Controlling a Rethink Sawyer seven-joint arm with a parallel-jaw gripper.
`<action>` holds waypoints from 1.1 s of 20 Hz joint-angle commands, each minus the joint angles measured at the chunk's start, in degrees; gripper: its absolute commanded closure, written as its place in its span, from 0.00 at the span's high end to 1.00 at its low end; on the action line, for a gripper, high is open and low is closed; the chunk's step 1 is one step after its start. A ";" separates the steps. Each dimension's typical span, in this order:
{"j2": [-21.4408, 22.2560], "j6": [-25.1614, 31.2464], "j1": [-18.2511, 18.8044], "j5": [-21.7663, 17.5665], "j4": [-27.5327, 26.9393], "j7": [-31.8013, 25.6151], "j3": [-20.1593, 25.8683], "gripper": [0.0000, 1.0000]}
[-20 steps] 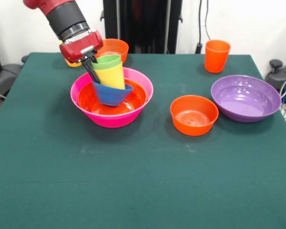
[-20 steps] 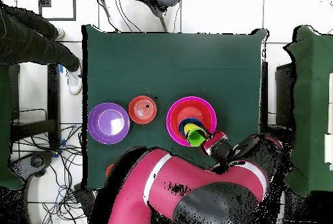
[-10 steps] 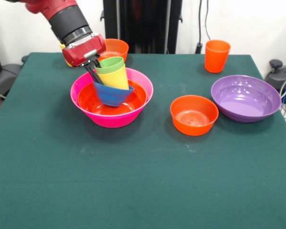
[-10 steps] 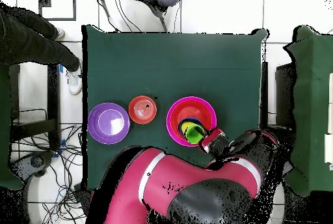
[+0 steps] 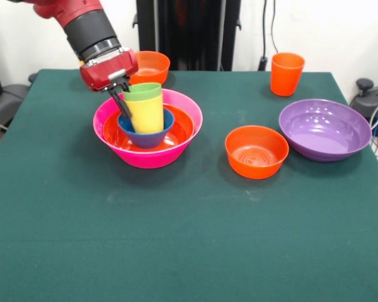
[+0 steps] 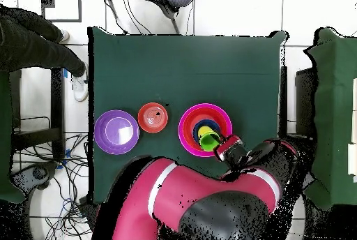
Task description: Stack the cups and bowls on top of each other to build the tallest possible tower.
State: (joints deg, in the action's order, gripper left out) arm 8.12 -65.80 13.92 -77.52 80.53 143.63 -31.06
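Gripping the tower [image 5: 146,119] at upper left of the frame, pincer [image 5: 118,94] closed on the wall of the stacked green and yellow cups [image 5: 145,112]; sitting upright in the pink bowl [image 5: 148,151] on the bench [image 5: 189,226].

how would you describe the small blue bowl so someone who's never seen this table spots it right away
Find the big pink bowl on the green table, under the red gripper. A wide orange bowl is nested inside it, and the small blue bowl sits upright in that. It is the only blue piece, and a yellow cup with a green cup in it stands in it.
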 commanded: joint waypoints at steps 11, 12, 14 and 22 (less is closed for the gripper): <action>-9.05 15.96 -6.32 -3.89 -8.36 -9.57 1.04 0.00; -9.61 15.85 -6.64 -4.01 -8.53 -9.07 0.74 0.00; -10.32 14.89 -7.18 -4.45 -8.78 -7.59 0.29 0.00; -13.37 12.26 -10.21 -7.69 -10.53 -1.28 -2.40 0.00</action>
State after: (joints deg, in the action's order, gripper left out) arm 2.86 -64.01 5.36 -81.20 74.18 143.40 -39.60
